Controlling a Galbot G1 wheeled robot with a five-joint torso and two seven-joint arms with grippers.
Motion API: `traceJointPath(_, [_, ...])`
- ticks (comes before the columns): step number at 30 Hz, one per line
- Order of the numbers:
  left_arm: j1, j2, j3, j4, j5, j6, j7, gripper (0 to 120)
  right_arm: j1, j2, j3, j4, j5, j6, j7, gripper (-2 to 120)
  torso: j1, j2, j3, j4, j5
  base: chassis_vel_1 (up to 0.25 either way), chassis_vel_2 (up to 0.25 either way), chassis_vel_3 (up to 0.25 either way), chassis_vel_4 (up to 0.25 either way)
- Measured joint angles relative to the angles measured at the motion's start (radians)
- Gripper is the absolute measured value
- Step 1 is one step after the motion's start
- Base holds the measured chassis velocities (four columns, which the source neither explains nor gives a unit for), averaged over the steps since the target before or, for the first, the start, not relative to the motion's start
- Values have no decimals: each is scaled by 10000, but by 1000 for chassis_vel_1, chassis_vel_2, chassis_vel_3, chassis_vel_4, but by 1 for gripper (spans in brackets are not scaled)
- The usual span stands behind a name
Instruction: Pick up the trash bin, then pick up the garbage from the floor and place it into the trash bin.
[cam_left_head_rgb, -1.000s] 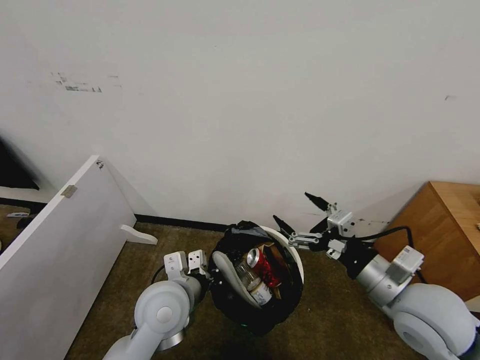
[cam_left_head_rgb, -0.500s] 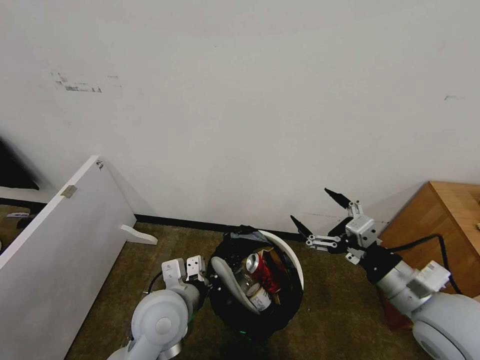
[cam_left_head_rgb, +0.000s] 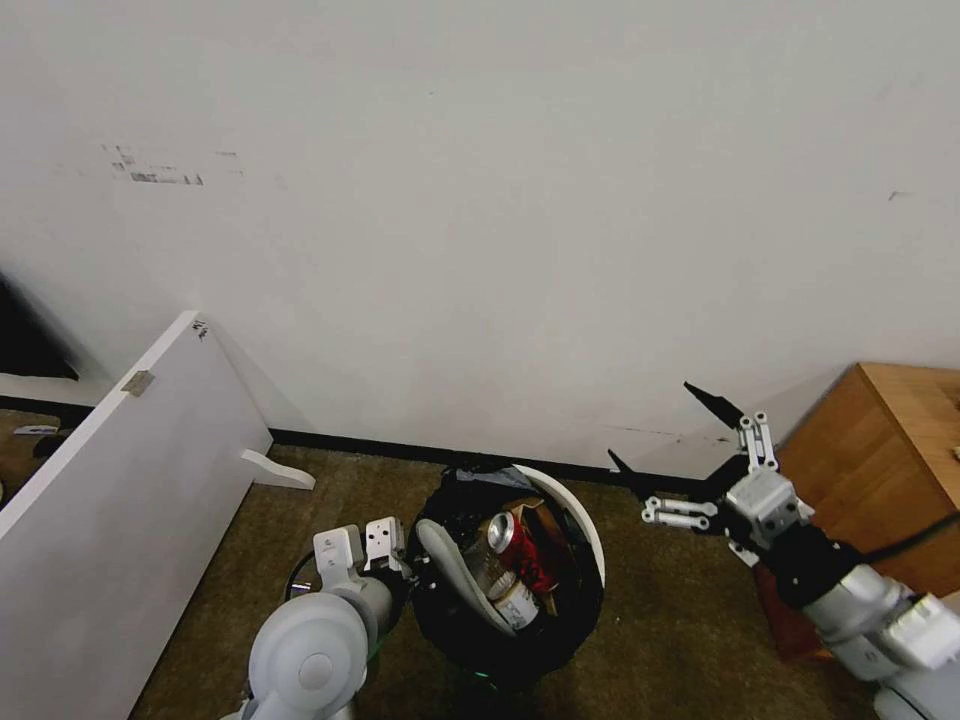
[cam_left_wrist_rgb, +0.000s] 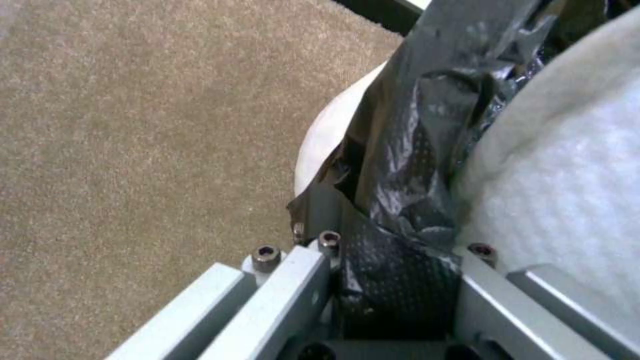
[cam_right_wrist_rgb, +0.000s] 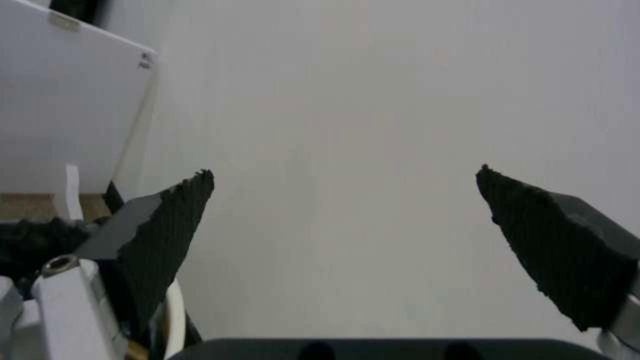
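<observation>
The trash bin (cam_left_head_rgb: 578, 507), a white bucket lined with a black bag (cam_left_head_rgb: 455, 492), hangs low in front of me in the head view. My left gripper (cam_left_head_rgb: 412, 566) is shut on its left rim; the left wrist view shows the bag (cam_left_wrist_rgb: 413, 150) pinched between the fingers (cam_left_wrist_rgb: 293, 280), with the bin's white wall (cam_left_wrist_rgb: 327, 135) beside them. Garbage lies inside: a red can (cam_left_head_rgb: 508, 534), a white slipper (cam_left_head_rgb: 452, 572), a bottle (cam_left_head_rgb: 516, 603) and a brown paper bag (cam_left_head_rgb: 542, 514). My right gripper (cam_left_head_rgb: 652, 424) (cam_right_wrist_rgb: 345, 172) is open and holds nothing, to the right of the bin and facing the wall.
A white board (cam_left_head_rgb: 110, 480) leans on the left. A wooden cabinet (cam_left_head_rgb: 890, 450) stands at the right, close behind the right arm. The white wall with a black baseboard (cam_left_head_rgb: 350, 444) is straight ahead. Brown carpet (cam_left_head_rgb: 680, 620) lies around the bin.
My right gripper has swung to the right, away from the bin's rim, still open. The left arm and the bin have shifted slightly.
</observation>
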Motion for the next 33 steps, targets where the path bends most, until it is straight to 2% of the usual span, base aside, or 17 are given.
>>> traceJointPath(1, [0,0,0,0,0,0,0,0,0,0,0,0,0,0,0,100,0,0,0,0,0,0,0,0,0])
traceJointPath(4, [-82,-12,-28,-8,-16,0,-3,0,-544,551,358,169,-784,716,-334,100,0,0,0,1,0,0,0,0,0])
traceJointPath(11, [-14,-84,-17,-97,51,9,-8,0,-904,1342,494,273,-1609,1314,-373,100,0,0,1,1,0,0,0,0,0])
traceJointPath(13, [80,-25,-56,-161,69,10,-5,0,-1060,2047,557,277,-2106,1602,-266,100,0,0,1,3,0,0,0,0,0])
traceJointPath(14, [80,-25,-56,-161,69,10,-5,0,-1060,2047,557,277,-2106,1602,-266,100,0,0,1,3,0,0,0,0,0])
traceJointPath(15, [123,27,-91,-186,79,10,3,0,-1165,2569,550,280,-2320,1731,-175,100,0,0,1,0,0,0,0,0,0])
traceJointPath(16, [123,27,-91,-186,79,10,3,0,-1165,2569,550,280,-2320,1731,-175,100,0,0,1,0,0,0,0,0,0])
traceJointPath(18, [179,119,-161,-257,79,-2,31,0,-1265,3583,552,246,-2649,1963,-4,100,0,0,0,-3,0,0,0,0,0])
traceJointPath(19, [179,119,-161,-257,79,-2,31,0,-1265,3583,552,246,-2649,1963,-4,100,0,0,0,-3,0,0,0,0,0])
traceJointPath(21, [227,138,-237,-310,78,-16,58,0,-1174,4248,773,116,-2741,2194,83,100,0,0,1,-1,-1,0,0,0,0])
traceJointPath(26, [390,115,-269,-377,206,-24,141,0,-908,4826,1163,-42,-2685,2335,235,100,0,0,1,3,0,0,0,0,0])
traceJointPath(33, [412,182,-315,-440,254,-36,174,0,-560,5203,1645,-285,-2439,2339,474,100,0,0,1,3,1,0,0,0,0])
